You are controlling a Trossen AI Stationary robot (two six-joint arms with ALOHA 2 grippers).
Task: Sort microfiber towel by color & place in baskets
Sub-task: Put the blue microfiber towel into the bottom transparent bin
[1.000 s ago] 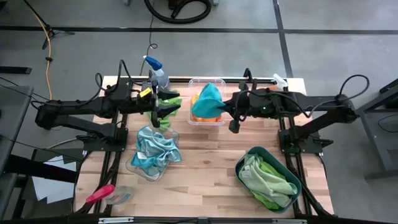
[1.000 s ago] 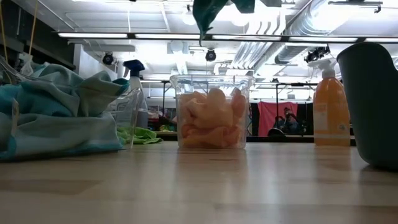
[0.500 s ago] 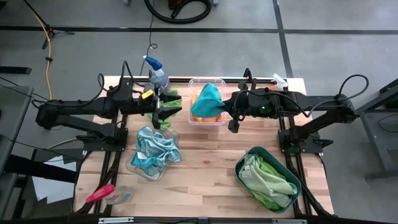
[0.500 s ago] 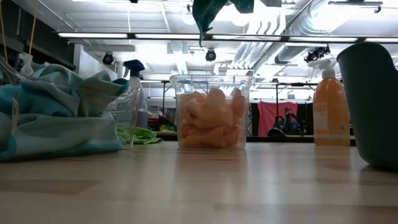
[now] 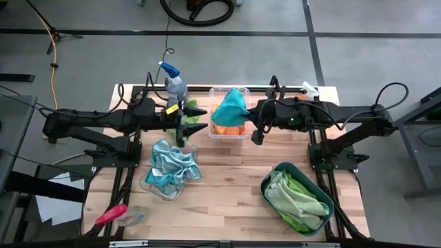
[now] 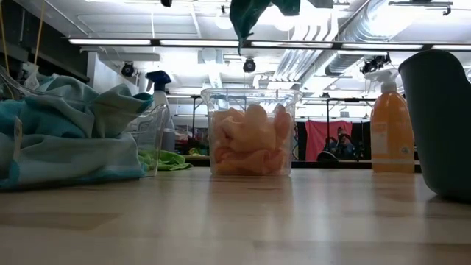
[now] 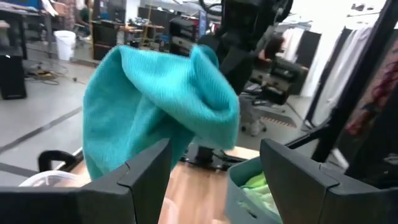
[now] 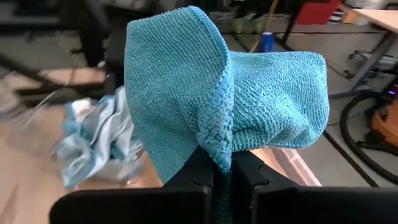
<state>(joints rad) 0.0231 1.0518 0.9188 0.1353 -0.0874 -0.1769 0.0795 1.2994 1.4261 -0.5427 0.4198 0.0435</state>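
Above the clear deep tub (image 5: 229,122), which stands at the far middle of the wooden table (image 5: 227,179) and holds orange towels (image 6: 249,140), the right gripper (image 5: 252,125) is clenched on a teal-blue towel (image 5: 230,107) and holds it up in the air. In the right wrist view the two dark fingers (image 8: 205,171) press together on a fold of that cloth (image 8: 217,93), and the rest of it balloons up and over them; from table height only its lower tip (image 6: 246,16) hangs into view over the tub (image 6: 249,132). Just beside the tub, on the left arm's side, the left gripper (image 5: 196,123) hovers with its fingers spread wide, gripping nothing and touching nothing; its own camera looks between the two parted fingers (image 7: 146,171) straight at the hanging towel (image 7: 155,106), which is apart from them. A lime green towel (image 5: 191,105) lies on the table by this gripper, seen at table level (image 6: 165,159) beside the tub. Nearer the front from the tub and toward the left arm, the clear shallow dish (image 5: 153,187) holds a heap of light blue towels (image 5: 172,165). Toward the right arm and the front from the tub, the dark teal basin (image 5: 331,207) is filled with green towels (image 5: 296,196). A blue-topped spray bottle (image 5: 173,79) stands at the far edge beside the tub, an orange bottle (image 6: 391,125) stands farther toward the right arm's side, and a pink-handled tool (image 5: 111,214) lies at the front corner, well apart from the tub.
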